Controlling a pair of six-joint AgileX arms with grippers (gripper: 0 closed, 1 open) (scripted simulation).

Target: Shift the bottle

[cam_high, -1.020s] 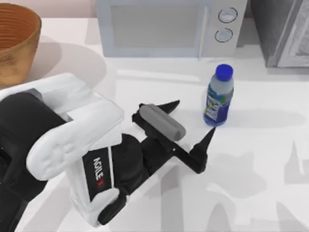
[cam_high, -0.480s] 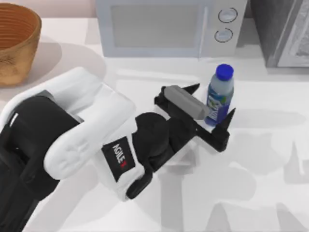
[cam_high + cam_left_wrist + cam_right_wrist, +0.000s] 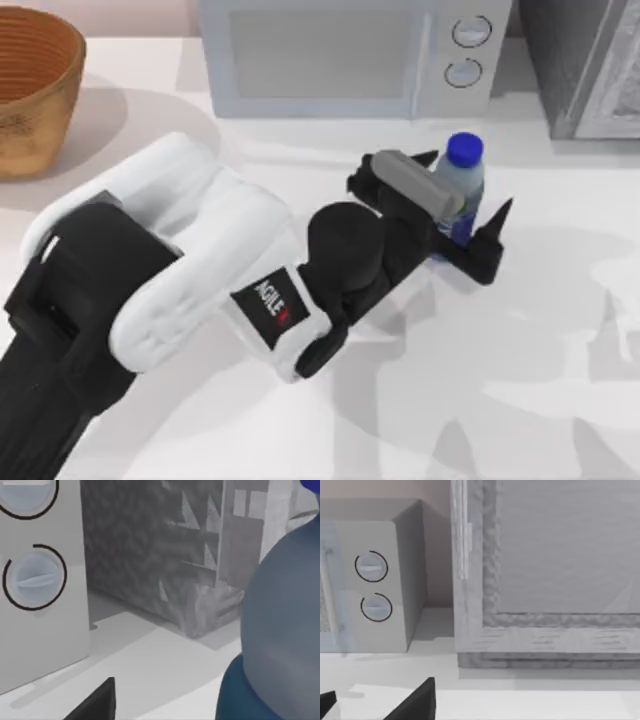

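The bottle [image 3: 460,185] stands upright on the white surface [image 3: 520,400], just in front of the microwave [image 3: 350,55], below its two dials and toward its right end. The left tool [image 3: 462,213] has its two dark fingers spread wide, one on each side of the bottle's body, with the bottle between them; they do not appear to have pressed in on it yet, so nothing is held. In the left wrist view the bottle [image 3: 280,630] looms close, with the microwave's lower dial [image 3: 34,577] beyond it. The right tool's state I cannot tell; its wrist view looks across the surface at the microwave [image 3: 375,580] and a grey cabinet [image 3: 545,570] beside it.

As a judgement, the bottle is light, with thin clear plastic walls that may give under a hard squeeze and a smooth, rather slippery label. It is tall for its base, so a push high up, near the blue cap [image 3: 463,148], could tip it toward the microwave. The best hold is around the labelled middle of the body, with moderate force, kept upright while it is shifted.
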